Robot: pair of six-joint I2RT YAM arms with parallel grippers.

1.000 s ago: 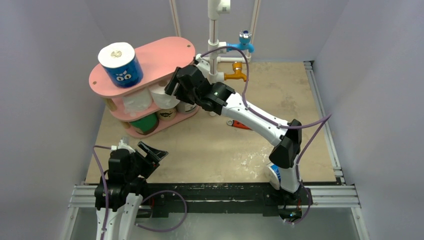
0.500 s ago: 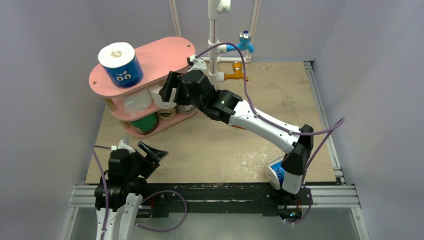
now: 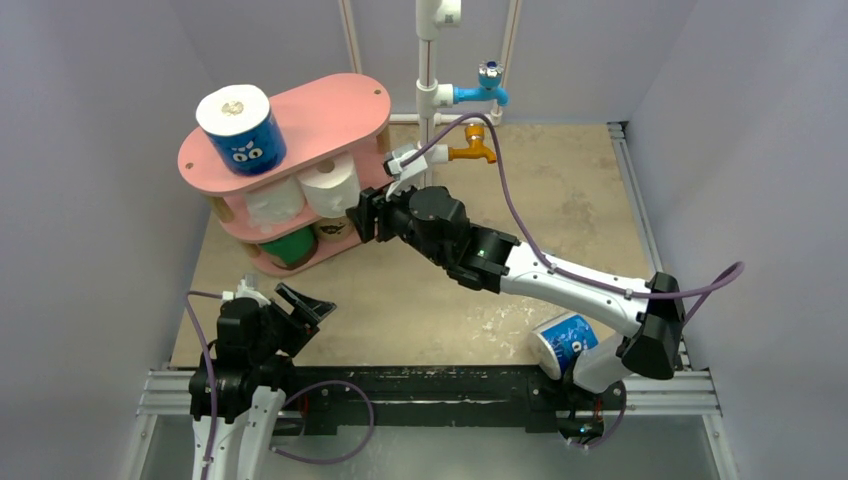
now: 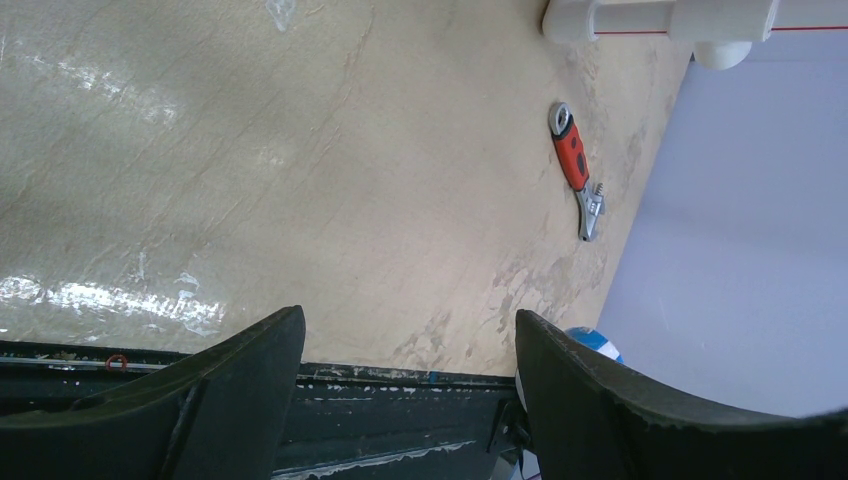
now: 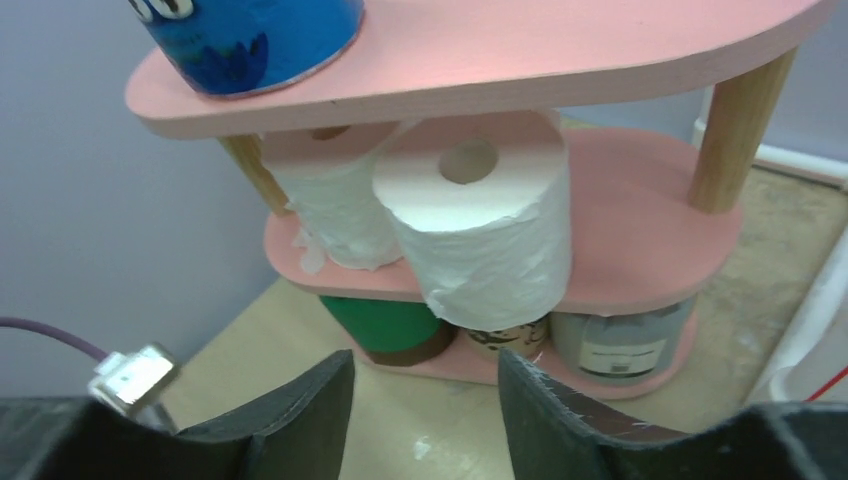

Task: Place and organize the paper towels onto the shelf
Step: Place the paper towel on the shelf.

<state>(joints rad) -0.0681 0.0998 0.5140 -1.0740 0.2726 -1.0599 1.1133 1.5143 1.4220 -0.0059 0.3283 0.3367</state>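
Right gripper (image 3: 358, 216): jaws apart w/ a moderate gap, nothing btwn them, holding nothing. It sits just off the front of the pink three-tier shelf w/ oval boards and light wooden posts (image 3: 330, 108), approx level w/ the mid tier, not touching it.

Straight ahead of its fingertips (image 5: 300, 405) in the wrist view stands a bare white paper roll (image 5: 480, 215). It's upright, hollow core up, at the front edge of the mid board, loose outer sheet hanging slightly over the rim. Right beside it on the left, further back on the same tier, is a second bare white roll w/ ragged paper (image 5: 335, 210).

Btm tier, left to right in the wrist view: green-wrapped roll (image 5: 385, 325), brown-printed roll (image 5: 505, 340), grey-wrapped roll (image 5: 625, 340), side by side. Top tier: blue printed roll w/ cartoon eyes (image 3: 240, 128), upright at the left end.

One more blue printed roll (image 3: 565, 343) is off the shelf, tilted, on the beige tabletop (image 3: 560, 200) at the near edge by the right arm's base.

Left gripper (image 4: 408, 335): jaws wide, empty, over the tabletop near the front left corner, well apart from the shelf.

Red-handled wrench (image 4: 575, 165) lies flat on the table in the left wrist view. Beside the shelf's right end stands a white pipe frame (image 3: 428, 60) w/ a blue tap (image 3: 488, 85) and an orange tap (image 3: 472, 145).
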